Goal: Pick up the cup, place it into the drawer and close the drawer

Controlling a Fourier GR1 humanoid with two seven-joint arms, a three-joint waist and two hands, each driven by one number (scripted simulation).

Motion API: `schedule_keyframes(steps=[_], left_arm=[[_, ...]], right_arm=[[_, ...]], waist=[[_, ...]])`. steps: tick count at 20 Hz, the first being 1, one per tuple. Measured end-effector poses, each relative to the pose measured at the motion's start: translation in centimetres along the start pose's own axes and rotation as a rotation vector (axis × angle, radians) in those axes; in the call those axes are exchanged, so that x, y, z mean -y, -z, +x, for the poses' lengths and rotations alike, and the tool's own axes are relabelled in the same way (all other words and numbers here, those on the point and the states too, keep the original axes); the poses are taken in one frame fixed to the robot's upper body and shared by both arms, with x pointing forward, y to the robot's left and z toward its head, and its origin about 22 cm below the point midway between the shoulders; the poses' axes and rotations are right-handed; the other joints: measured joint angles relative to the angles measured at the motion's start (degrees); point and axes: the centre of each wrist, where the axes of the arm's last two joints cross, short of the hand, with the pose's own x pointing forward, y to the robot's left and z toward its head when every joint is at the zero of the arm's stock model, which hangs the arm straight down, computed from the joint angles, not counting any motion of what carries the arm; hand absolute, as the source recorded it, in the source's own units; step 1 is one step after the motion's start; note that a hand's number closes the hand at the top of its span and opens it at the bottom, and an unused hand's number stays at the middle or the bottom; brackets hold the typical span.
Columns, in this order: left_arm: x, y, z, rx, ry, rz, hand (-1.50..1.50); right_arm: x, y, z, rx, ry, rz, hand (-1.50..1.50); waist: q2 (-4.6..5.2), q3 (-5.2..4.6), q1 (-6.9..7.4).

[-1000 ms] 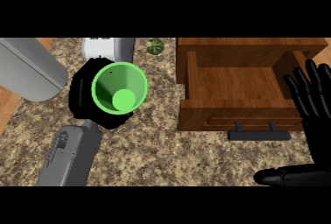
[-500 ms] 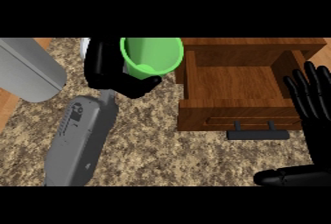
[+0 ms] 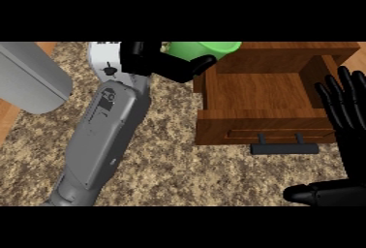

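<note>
The left hand (image 3: 168,63), fingers curled round the green cup (image 3: 204,48), holds it above the worktop (image 3: 214,169) just left of the open drawer (image 3: 257,92), while the right hand (image 3: 346,111) rests open-fingered at the drawer's far side.

A bright green plastic cup (image 3: 204,48), black hands, a brown wooden drawer (image 3: 261,99) with a dark handle (image 3: 283,147), and a speckled brown-and-tan stone counter (image 3: 186,169).

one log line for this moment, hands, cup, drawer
left hand: shut on cup, at drawer's back left corner | right hand: open, resting by drawer | drawer: open | cup: not in yet
</note>
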Motion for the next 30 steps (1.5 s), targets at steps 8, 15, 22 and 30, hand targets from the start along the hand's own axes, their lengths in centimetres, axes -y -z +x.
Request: schedule_keyframes(steps=[8, 15, 22, 30], left_arm=[[2.9, 2.4, -1.0, -0.06, 0.043, 0.005, 1.5], [4.1, 3.1, -3.3, -0.099, 0.076, 0.014, 1.5], [4.8, 3.1, -5.1, -0.159, 0.13, 0.004, 1.5], [5.5, 2.4, -6.4, -0.194, 0.216, -0.033, 1.5]], right_arm=[[0.1, 0.1, -0.6, 0.003, 0.002, 0.001, -1.5], [-0.6, 0.4, -0.7, 0.007, 0.008, 0.011, -1.5], [-0.5, 0.8, -0.1, 0.011, 0.009, 0.029, -1.5], [-1.1, 1.2, -0.5, 0.022, 0.021, 0.057, -1.5]], waist=[[0.1, 0.01, -0.43], [0.32, 0.01, -1.31], [0.62, 0.03, -2.5], [0.93, 0.05, -4.18]])
